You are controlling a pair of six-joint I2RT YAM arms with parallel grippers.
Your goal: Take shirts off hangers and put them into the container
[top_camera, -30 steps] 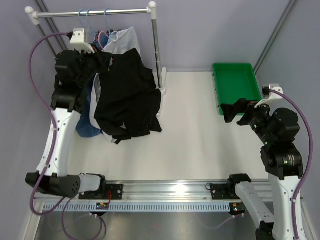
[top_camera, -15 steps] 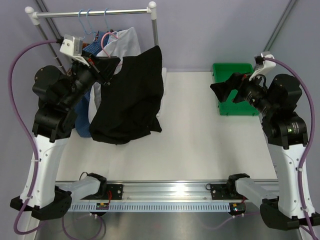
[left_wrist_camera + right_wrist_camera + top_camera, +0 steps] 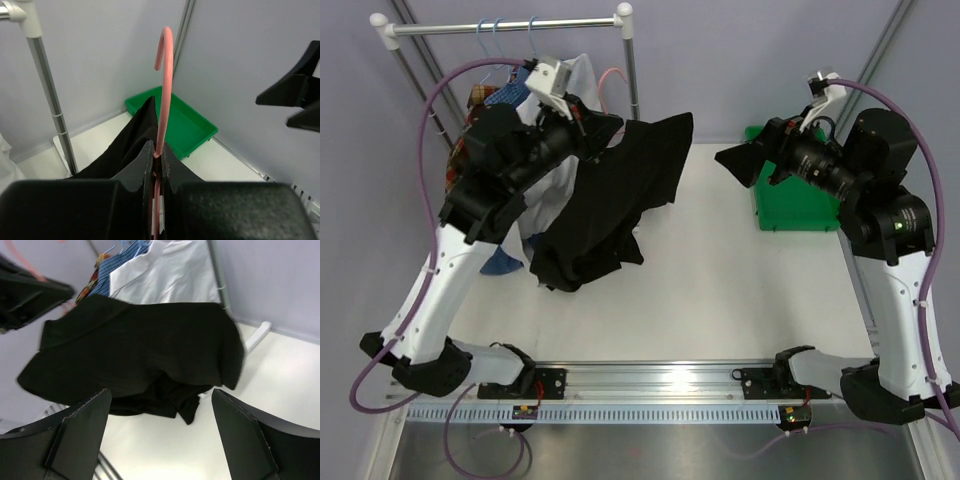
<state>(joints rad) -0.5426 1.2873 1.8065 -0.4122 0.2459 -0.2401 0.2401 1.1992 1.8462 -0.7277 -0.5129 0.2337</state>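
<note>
- Stretching under both arms, the flat white table is bearing the rail's foot at its far left and the tray at its far right.
- The white-and-grey metal rail is standing at the far left corner, its bar running level across the top of the overhead view.
- The large limp black cloth shirt is hanging in the air clear of the rail, in front of the rail's post, its right part reaching toward the tray. Its lower folds are sagging toward the table, and whether they are touching it cannot be told.
- Three more shirts are bunching under the rail behind the left arm: a white cloth shirt, a blue checked shirt and a red-brown plaid shirt.
- The shallow rectangular bright green plastic tray is sitting at the table's far right, partly under the right arm.
- The right gripper is hovering just left of the tray with its jaws spread wide and gripping nothing, facing the black shirt.
- The left gripper is pinching the stem of the thin pink wire hanger, jaws closed tight on it, hook pointing up, with the black shirt draping from it.
- Thin light blue wire hangers are hooking over the rail's bar.
</note>
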